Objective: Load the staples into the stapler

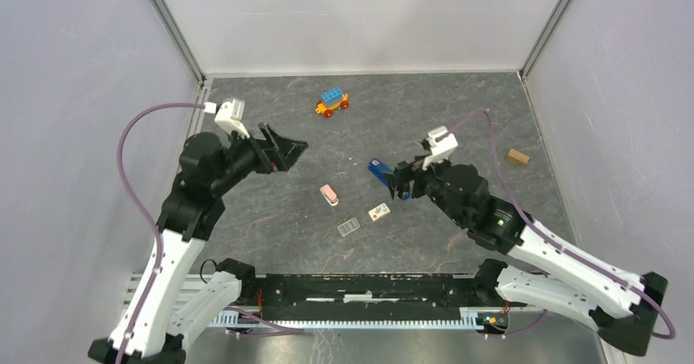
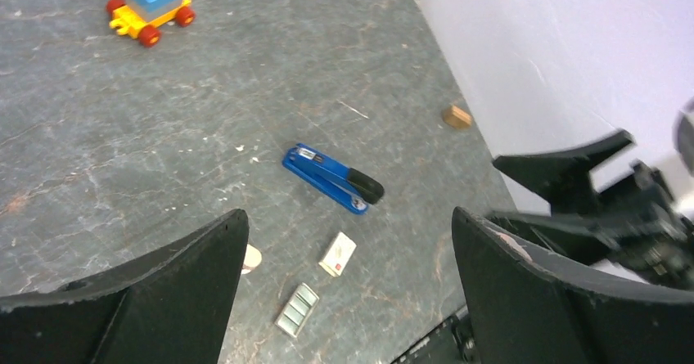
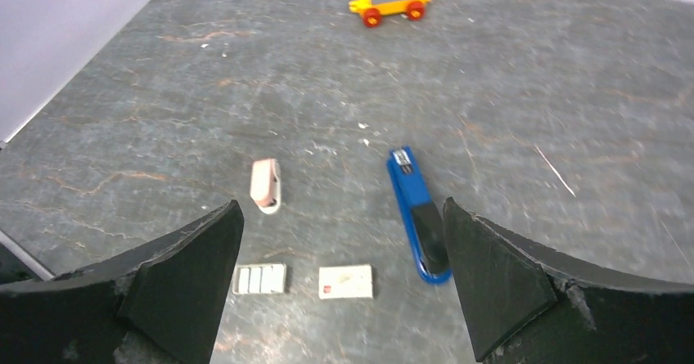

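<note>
The blue stapler [image 3: 417,213] lay flat on the grey surface [image 3: 532,94], just in front of the right claw [image 3: 340,207]. The right claw and the left claw [image 2: 348,215] both hung wide open, holding nothing. The thin staples [image 3: 259,279] lay near. A hard pinch could snap them, or a bump could slide the stapler away.

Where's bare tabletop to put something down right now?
Bare: the far stretch between toy car and wooden block, and the near-left area on the near side of the left gripper. Crowded: the centre, where stapler, pink piece, white box and staple strip lie close together.
</note>
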Robot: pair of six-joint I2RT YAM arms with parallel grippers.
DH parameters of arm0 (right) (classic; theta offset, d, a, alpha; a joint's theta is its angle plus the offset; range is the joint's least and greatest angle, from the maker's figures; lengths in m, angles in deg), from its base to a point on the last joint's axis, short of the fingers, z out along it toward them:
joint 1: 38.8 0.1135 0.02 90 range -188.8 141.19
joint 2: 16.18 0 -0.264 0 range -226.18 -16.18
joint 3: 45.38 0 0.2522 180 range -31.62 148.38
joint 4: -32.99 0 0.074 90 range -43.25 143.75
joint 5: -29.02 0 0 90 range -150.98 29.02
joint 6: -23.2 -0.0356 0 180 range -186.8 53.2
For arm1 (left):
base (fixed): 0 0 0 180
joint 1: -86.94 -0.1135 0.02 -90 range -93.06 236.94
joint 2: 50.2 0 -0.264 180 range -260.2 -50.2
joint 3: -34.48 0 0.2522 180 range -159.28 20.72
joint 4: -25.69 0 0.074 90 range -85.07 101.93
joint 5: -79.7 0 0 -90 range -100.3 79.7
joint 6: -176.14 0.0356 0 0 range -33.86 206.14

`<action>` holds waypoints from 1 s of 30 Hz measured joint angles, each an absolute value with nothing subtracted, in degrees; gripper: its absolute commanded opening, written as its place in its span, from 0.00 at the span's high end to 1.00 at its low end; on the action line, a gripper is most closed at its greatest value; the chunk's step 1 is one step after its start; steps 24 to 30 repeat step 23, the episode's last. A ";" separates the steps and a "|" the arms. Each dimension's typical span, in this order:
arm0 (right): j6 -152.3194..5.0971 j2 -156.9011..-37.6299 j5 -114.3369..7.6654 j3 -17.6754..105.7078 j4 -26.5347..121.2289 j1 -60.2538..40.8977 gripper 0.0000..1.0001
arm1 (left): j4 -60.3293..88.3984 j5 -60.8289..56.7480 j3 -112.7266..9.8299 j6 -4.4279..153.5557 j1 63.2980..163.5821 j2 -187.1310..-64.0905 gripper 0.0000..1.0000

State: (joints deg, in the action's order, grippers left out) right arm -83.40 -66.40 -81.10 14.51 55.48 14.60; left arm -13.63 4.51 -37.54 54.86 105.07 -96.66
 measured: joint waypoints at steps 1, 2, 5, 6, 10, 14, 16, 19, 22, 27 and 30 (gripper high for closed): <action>-83.99 -64.15 -82.17 13.46 56.90 14.58 0.02 | -13.76 5.56 -37.04 55.25 105.07 -94.41 0.00; -84.58 -62.25 -83.04 12.46 58.13 14.58 0.02 | -13.76 6.52 -36.42 55.42 105.07 -92.86 0.00; -87.09 -56.06 -85.71 8.33 61.73 14.60 0.02 | -13.94 9.80 -32.86 55.55 105.07 -86.87 0.00; -87.72 -54.38 -86.28 7.08 62.59 14.58 0.02 | -14.02 10.54 -31.57 55.55 105.07 -85.16 0.00; -90.13 -49.09 -87.81 3.60 66.28 14.58 0.02 | -15.42 12.37 -26.65 55.55 105.07 -80.07 0.00; -91.81 -47.76 -88.44 3.50 68.38 14.58 0.02 | -17.89 12.22 -23.64 55.55 105.07 -75.55 0.00; -92.40 -47.71 -88.44 3.50 68.84 14.58 0.02 | -18.75 11.96 -23.48 55.55 105.07 -74.28 0.00; -92.97 -47.71 -88.48 3.50 69.21 14.58 0.02 | -19.36 10.98 -23.48 55.55 105.07 -73.54 0.00; -93.39 -47.71 -88.53 3.50 69.32 14.58 0.02 | -19.73 10.47 -23.48 55.58 105.07 -73.52 0.00; -93.52 -47.71 -88.55 3.50 69.34 14.58 0.02 | -19.75 10.25 -23.48 55.58 105.07 -73.52 0.00; -93.52 -47.71 -88.55 3.50 69.34 14.58 0.02 | -19.75 10.25 -23.48 55.58 105.07 -73.52 0.00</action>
